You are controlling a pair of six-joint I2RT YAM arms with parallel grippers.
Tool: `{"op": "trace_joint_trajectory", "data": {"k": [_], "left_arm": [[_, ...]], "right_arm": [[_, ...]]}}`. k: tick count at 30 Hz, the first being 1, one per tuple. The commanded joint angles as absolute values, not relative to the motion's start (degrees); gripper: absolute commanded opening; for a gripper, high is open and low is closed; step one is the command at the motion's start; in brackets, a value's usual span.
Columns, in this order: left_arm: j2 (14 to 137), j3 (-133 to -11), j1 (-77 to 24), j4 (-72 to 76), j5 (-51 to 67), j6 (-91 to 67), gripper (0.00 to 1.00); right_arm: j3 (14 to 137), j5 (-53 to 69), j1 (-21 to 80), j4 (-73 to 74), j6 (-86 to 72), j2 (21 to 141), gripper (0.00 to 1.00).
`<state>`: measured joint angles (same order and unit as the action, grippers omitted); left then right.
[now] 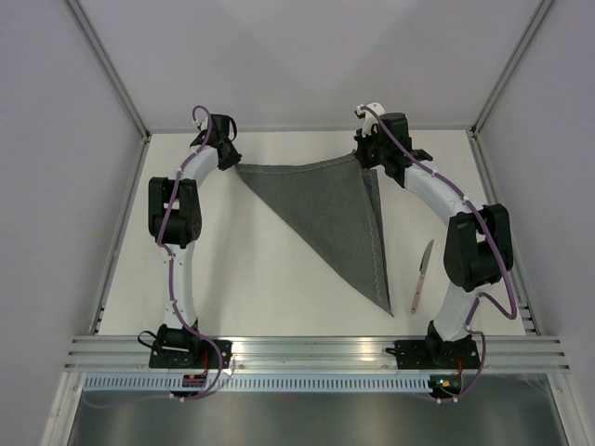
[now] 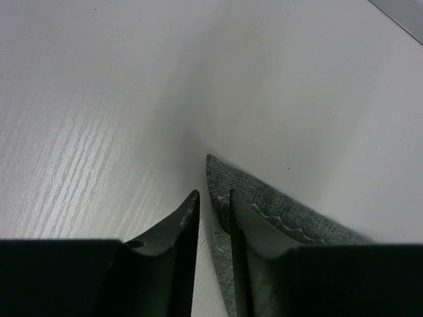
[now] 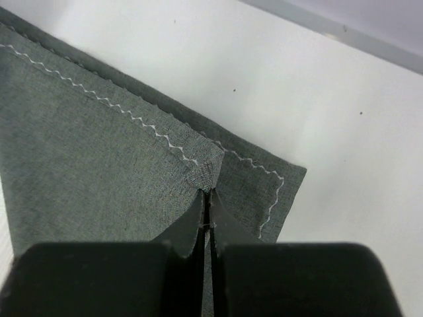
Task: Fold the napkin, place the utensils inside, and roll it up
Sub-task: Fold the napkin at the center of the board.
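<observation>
The dark grey napkin [image 1: 325, 209] lies folded into a triangle on the white table, one point near the front. My left gripper [image 1: 226, 149] is at its far left corner. In the left wrist view its jaws [image 2: 213, 195] stand a narrow gap apart, and the napkin corner [image 2: 264, 201] lies flat under and beside the right finger. My right gripper [image 1: 365, 153] is at the far right corner, shut [image 3: 207, 193] on the upper layer's corner of the napkin [image 3: 99, 152]. The lower layer shows just beyond it. A silvery knife [image 1: 423, 275] lies right of the napkin.
The right arm's elbow [image 1: 479, 243] hangs just right of the knife. Metal rails [image 1: 307, 351] run along the table's front edge. Pale walls close in the back and sides.
</observation>
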<state>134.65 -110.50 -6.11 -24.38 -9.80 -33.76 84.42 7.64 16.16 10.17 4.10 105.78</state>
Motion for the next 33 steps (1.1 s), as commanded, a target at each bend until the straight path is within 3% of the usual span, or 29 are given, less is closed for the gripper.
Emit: {"op": "trace_joint_trajectory", "data": {"k": [1, 8, 13, 18, 33], "left_arm": [[135.44, -113.38, -5.80, -24.96, -8.17, -31.82, 0.34], [135.35, -113.64, -5.71, -25.05, -7.91, -31.99, 0.42], [134.91, -113.91, -5.71, -24.96, -7.56, -32.08, 0.58], [134.65, -114.61, -5.71, -24.61, -6.77, -32.08, 0.68], [130.96, -111.19, -5.71, -20.40, -3.34, -33.31, 0.83]], "right_arm": [[85.17, 7.65, 16.00, 7.56, 3.25, 101.69, 0.00], [84.55, 7.30, 16.00, 7.30, 3.34, 101.86, 0.00], [84.11, 6.77, 16.00, 7.12, 3.60, 102.48, 0.00], [83.94, 6.77, 15.82, 7.38, 3.78, 103.62, 0.00], [83.93, 4.66, 14.77, 7.03, 4.74, 108.63, 0.00]]}}
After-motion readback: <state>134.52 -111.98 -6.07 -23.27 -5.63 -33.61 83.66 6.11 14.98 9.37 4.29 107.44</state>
